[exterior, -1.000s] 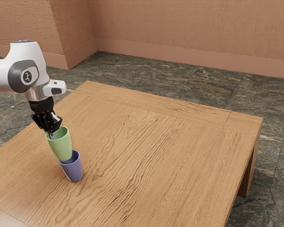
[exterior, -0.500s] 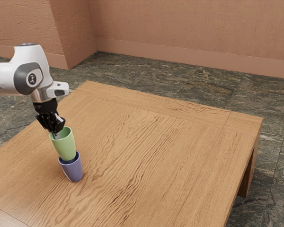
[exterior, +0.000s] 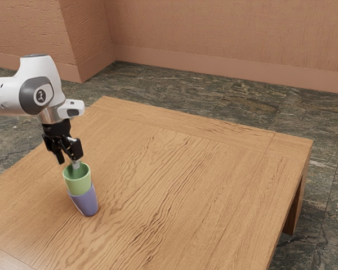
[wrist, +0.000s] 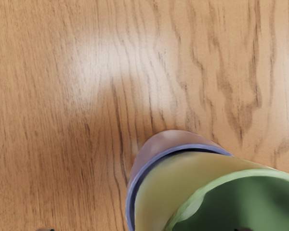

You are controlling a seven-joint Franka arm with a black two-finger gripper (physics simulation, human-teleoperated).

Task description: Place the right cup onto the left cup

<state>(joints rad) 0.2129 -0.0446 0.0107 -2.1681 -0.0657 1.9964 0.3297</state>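
Note:
My gripper (exterior: pixel 69 161) is just above the green cup, fingers spread apart, with one pale fingertip (exterior: pixel 76 165) at the cup's mouth. The green cup (exterior: pixel 78 184) sits upright with its lower part inside the purple cup (exterior: pixel 85 202), which stands on the table. In the wrist view, dark tips of the gripper (wrist: pixel 144 229) show far apart at the lower edge. There the green cup (wrist: pixel 192 174) covers much of the purple cup's inside, and the purple cup's rim (wrist: pixel 156 158) curves around it.
The wooden table (exterior: pixel 197 191) extends from the cups toward the exterior view's right. Its far edge faces a dark stone floor (exterior: pixel 214 93) and a pinkish-brown wall (exterior: pixel 225 39).
The green cup has come down and sunk deeper into the purple one. My hand moved slightly toward the exterior view's right, and its fingers have opened, letting go of the green cup.

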